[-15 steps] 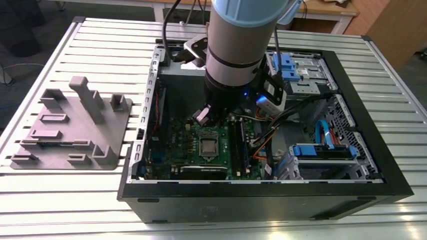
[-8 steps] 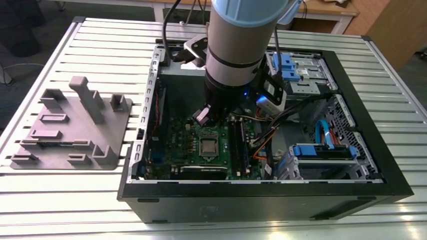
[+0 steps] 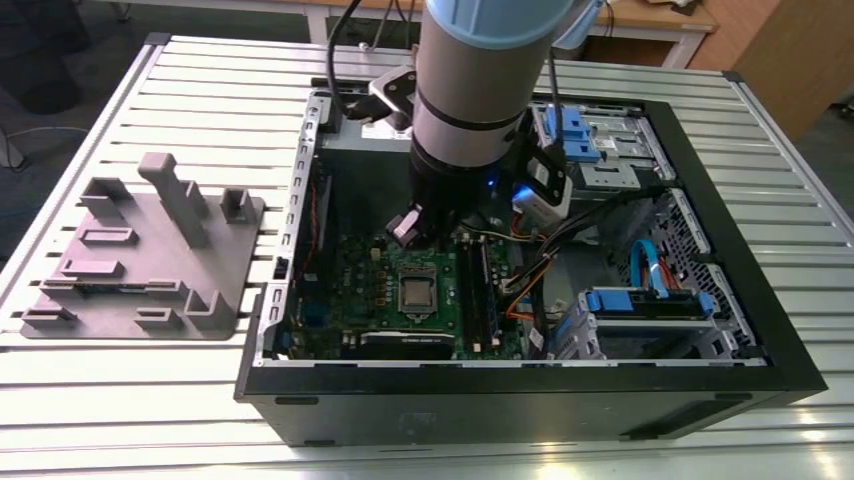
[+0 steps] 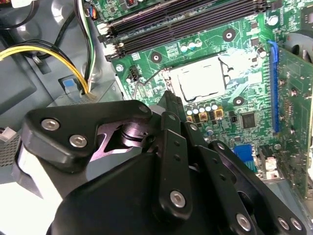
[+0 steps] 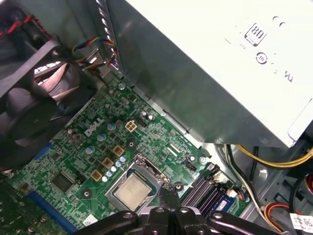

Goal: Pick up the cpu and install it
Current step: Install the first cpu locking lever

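One cpu (image 5: 130,191) seated in socket, fingers (image 5: 168,199) partly cut off

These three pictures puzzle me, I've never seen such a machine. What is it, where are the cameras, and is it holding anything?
The grey tube in the exterior view is a robot arm reaching into an open computer case on a slatted metal table. The other two cameras ride near the arm's wrist, looking past its black gripper at the green motherboard. The cpu, a small silvery square, lies in its socket in both wrist views, with the gripper just above and beside it. Whether it grips anything I cannot tell. A grey plastic fixture sits beside the case.
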Available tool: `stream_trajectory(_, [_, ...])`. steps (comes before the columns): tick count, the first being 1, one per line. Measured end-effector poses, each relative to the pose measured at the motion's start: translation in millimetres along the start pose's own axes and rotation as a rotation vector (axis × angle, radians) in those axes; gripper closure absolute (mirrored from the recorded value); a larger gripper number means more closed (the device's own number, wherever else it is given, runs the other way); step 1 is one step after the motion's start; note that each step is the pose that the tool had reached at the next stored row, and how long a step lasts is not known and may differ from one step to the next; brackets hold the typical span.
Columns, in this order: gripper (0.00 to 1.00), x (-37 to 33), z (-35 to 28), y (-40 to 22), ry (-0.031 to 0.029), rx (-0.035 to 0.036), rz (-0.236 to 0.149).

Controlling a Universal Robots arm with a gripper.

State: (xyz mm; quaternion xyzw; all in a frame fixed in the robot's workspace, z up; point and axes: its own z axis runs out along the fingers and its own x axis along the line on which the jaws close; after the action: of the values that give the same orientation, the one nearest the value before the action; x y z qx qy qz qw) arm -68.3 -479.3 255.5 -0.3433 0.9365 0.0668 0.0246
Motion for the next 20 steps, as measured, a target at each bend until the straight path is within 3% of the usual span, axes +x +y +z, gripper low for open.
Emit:
stream_trajectory(12, [0.89,-17.4,0.5,-12.6,-0.0018,0.0015,0.016])
stream_trajectory(20, [0.89,-22.9,1.8,-11.5,-0.0073,0.0064,0.068])
